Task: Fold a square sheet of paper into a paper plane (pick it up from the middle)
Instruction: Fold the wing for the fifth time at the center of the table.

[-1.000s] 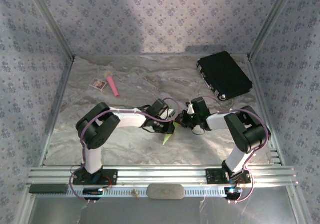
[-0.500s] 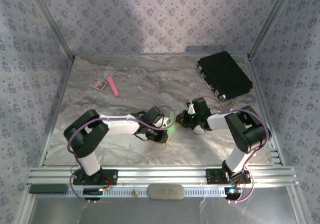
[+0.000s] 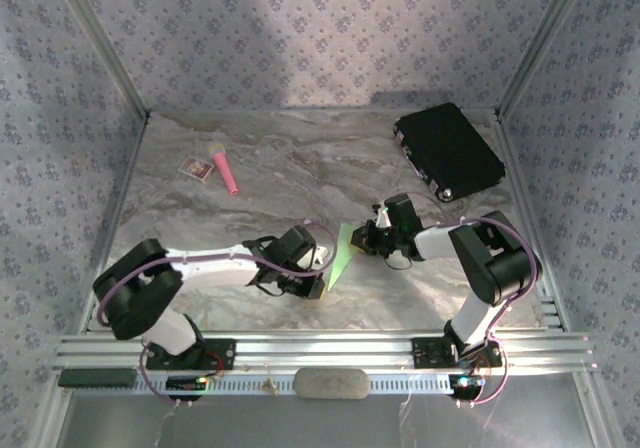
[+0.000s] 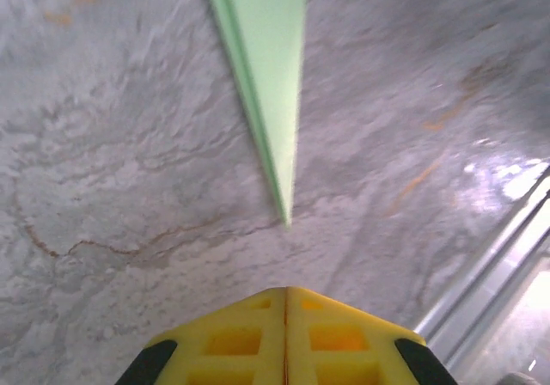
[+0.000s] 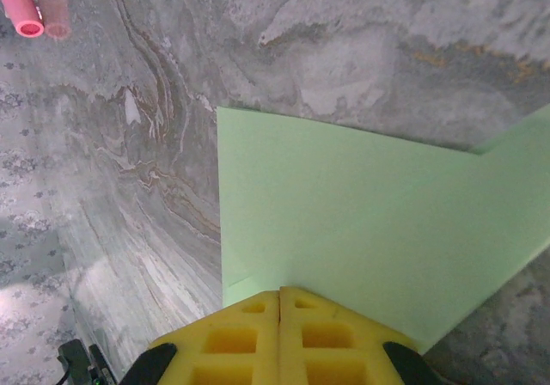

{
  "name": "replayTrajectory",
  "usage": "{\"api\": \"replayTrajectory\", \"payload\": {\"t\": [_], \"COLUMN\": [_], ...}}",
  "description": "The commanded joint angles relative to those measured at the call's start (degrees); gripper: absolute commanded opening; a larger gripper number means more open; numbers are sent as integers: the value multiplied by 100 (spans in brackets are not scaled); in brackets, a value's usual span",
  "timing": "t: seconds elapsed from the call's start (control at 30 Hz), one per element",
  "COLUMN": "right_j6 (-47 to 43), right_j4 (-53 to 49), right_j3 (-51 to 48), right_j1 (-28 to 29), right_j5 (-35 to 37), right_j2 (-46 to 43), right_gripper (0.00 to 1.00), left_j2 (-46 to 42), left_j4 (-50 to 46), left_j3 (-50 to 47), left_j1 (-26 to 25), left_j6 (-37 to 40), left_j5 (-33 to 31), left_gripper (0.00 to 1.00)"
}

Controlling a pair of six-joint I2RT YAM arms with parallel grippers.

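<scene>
The left gripper (image 3: 314, 286) (image 4: 285, 303) sits low over the marble table (image 3: 200, 218), its yellow fingers (image 4: 232, 338) pressed together with nothing between them. At about 10 o'clock from it, well apart, lie a small white card (image 3: 196, 169) and a pink stick (image 3: 226, 171), just beside each other. The paper plane (image 3: 342, 251) (image 4: 273, 67) lies mid-table between the two grippers. It is a slim lime-green dart whose tip points toward 7 o'clock in the top view and stops just short of the left fingertips. At 1 o'clock from the tip, the right gripper (image 3: 360, 240) (image 5: 280, 303) is clamped on the plane's (image 5: 344, 213) wide end. Farther off at 2 o'clock rests a black case (image 3: 448, 150).
</scene>
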Motion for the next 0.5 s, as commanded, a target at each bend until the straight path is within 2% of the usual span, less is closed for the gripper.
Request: {"api": "replayTrajectory", "payload": {"t": [0.0,0.17,0.33,0.47], "right_j6": [-273,-291,-197,-178], "right_j4": [-478,-500,-451,-411], "right_j3": [69,50,-32,-38], "right_j1": [-20,-71,-190,-195], "right_j5": [161,127,133,43], "right_j2": [212,245,239,237], "right_gripper": [0,0,0,0], "left_j2": [-278,339,1247,1657], "left_j4": [136,775,894,986], "left_j3": [176,681,1441,1753], "left_j1": [191,529,530,511], "left_j6": [-63,-244,-285,-282], "left_j5": [-125,114,364,438], "left_gripper": [7,6,2,2]}}
